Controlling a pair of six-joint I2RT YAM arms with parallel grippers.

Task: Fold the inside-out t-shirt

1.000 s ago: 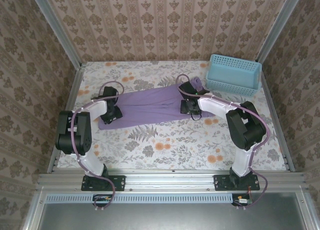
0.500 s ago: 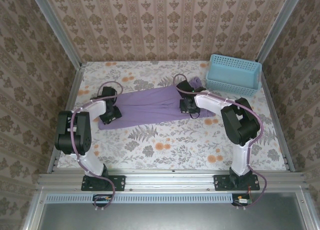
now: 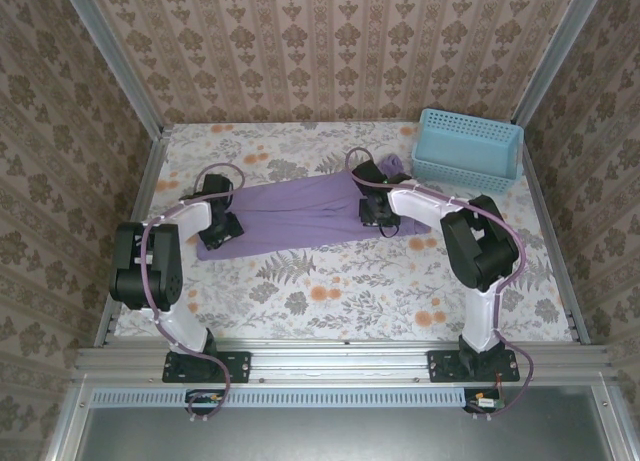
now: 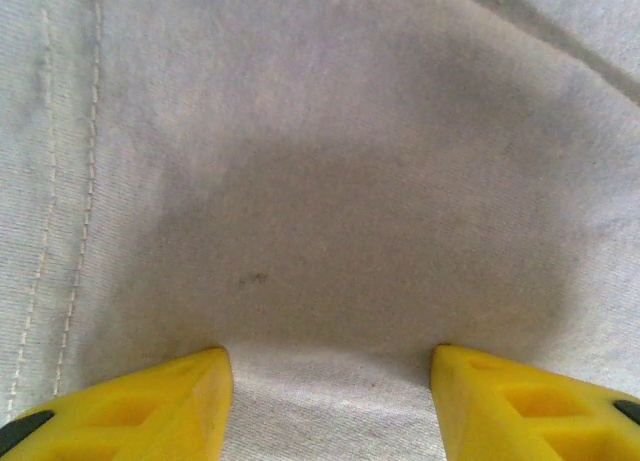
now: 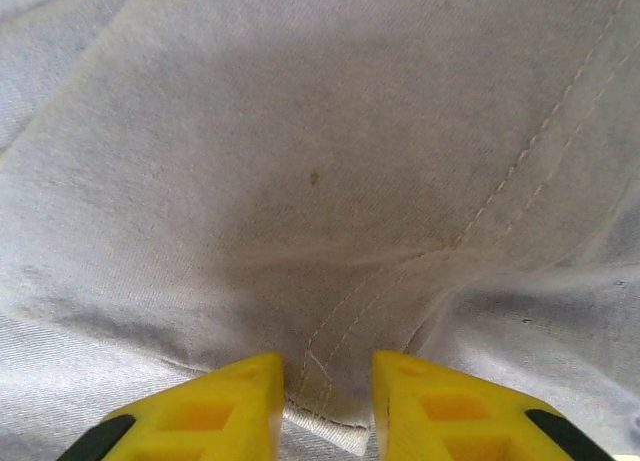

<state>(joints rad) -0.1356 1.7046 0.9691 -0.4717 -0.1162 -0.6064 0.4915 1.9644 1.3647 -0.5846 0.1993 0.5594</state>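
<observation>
Grasping for the fold is judged to be in hand: the inside-out t-shirt (image 3: 290,213) is spread beneath and between both grippers. The left gripper (image 4: 325,379) is held apart on the cloth; the right gripper (image 5: 328,383) is narrowed about a hem, and whether it is clamped cannot be told. Firm pinches at both ends are called for next

Left claw (image 4: 327,366) agape, tips on lavender t-shirt (image 4: 330,161)

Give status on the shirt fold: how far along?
Done: t-shirt lies as a long narrow band, so lengthwise folds look made. In hand: left pincer open over flat cloth at one end; right pincer narrow around a stitched hem, grip unclear. Remaining: folding the band crosswise.
</observation>
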